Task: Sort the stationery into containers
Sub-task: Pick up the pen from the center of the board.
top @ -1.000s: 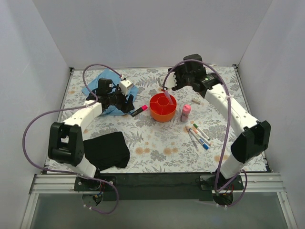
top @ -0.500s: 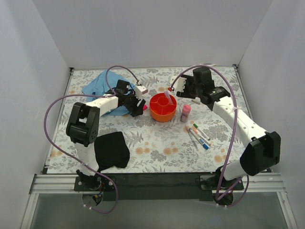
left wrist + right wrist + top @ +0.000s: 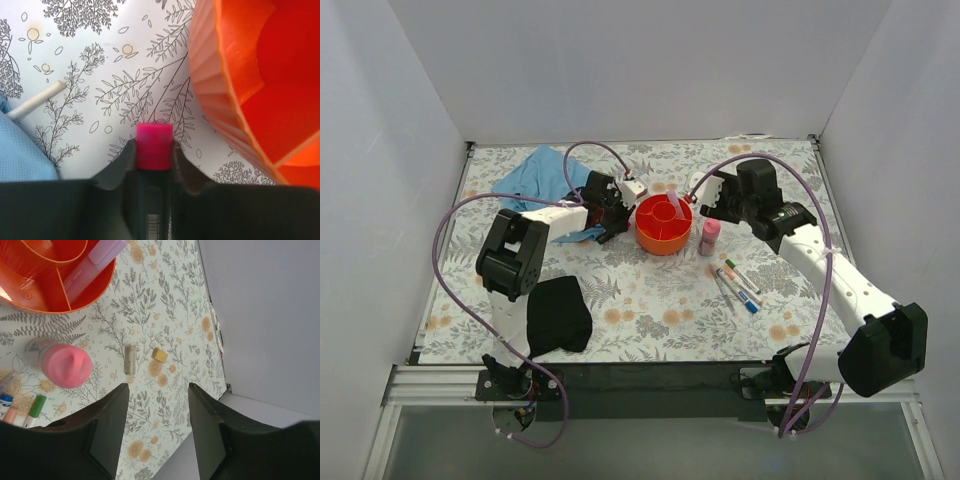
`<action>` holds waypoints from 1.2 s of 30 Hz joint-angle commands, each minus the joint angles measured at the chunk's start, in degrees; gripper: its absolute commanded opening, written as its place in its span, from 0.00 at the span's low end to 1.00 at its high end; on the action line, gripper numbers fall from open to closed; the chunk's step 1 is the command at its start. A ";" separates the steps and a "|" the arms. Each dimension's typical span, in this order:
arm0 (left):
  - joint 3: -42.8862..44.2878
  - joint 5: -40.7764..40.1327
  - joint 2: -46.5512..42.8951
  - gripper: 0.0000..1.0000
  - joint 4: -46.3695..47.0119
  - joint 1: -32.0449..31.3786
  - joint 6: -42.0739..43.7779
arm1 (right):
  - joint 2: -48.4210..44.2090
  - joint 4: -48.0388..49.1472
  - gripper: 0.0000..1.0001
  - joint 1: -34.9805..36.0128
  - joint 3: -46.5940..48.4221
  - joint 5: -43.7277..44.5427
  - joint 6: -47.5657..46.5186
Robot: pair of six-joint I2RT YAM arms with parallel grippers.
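Note:
A pink highlighter sits between the fingers of my left gripper, which is shut on it just left of the orange bowl. In the top view the left gripper is low at the bowl's left side. A lilac stick leans in one compartment of the bowl. My right gripper is open and holds nothing. In the top view the right gripper hovers right of the bowl, above the small pink bottle. Several thin markers lie on the table near the bottle.
A blue cloth lies at the back left and a black cloth at the front left. A white stick rests by the blue cloth. A small grey piece and a yellow piece lie right of the bowl.
My left gripper has moved right to the bowl's side and shut on the pink highlighter. The right gripper has drawn back from over the bowl toward the pink bottle, still open.

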 commanded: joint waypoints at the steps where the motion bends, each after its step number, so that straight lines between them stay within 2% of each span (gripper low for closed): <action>1: -1.02 -3.94 0.94 0.00 -3.83 -0.60 0.33 | -3.13 2.01 0.59 0.01 -2.21 1.33 2.70; 3: -0.58 -4.29 -0.55 0.00 -7.25 -0.17 -0.03 | -3.65 2.01 0.59 -0.07 -2.47 2.12 2.96; 7: -3.73 -0.87 -14.40 0.00 -7.45 3.61 -1.78 | -4.53 2.01 0.58 0.01 -2.56 4.50 5.76; 10: -5.68 0.36 -23.55 0.00 -1.31 4.41 -3.62 | -5.67 2.53 0.58 -0.07 -3.70 5.02 8.23; 13: -6.82 4.75 -28.93 0.00 9.05 4.06 -10.81 | -6.47 3.24 0.57 0.01 -4.32 5.55 12.80; 14: -7.87 6.50 -29.65 0.00 18.39 3.62 -13.88 | -6.64 3.50 0.58 0.01 -4.32 5.99 15.77; 15: -8.31 7.82 -30.09 0.00 22.83 3.44 -19.31 | -6.73 3.85 0.58 0.01 -4.41 7.12 17.19; 18: -8.67 9.41 -28.26 0.00 38.75 1.78 -30.82 | -6.91 5.35 0.58 0.01 -5.02 8.54 22.64; 20: -8.32 9.15 -23.96 0.00 49.18 0.89 -37.78 | -6.91 7.01 0.59 -0.16 -5.46 9.68 25.54; 23: -1.48 12.22 -15.79 0.00 52.04 -0.25 -46.85 | -6.56 8.07 0.61 -0.51 -5.46 10.91 30.46; 25: 2.92 12.58 -10.79 0.00 53.63 -1.21 -49.50 | -6.47 8.69 0.62 -1.12 -5.38 11.09 32.76; 30: 9.69 14.86 -1.81 0.00 59.26 -4.20 -52.67 | -4.54 9.48 0.62 -3.23 -4.41 11.36 34.25; 36: 10.76 15.22 2.16 0.00 62.95 -5.70 -53.82 | -3.92 9.39 0.61 -4.64 -4.41 9.86 35.31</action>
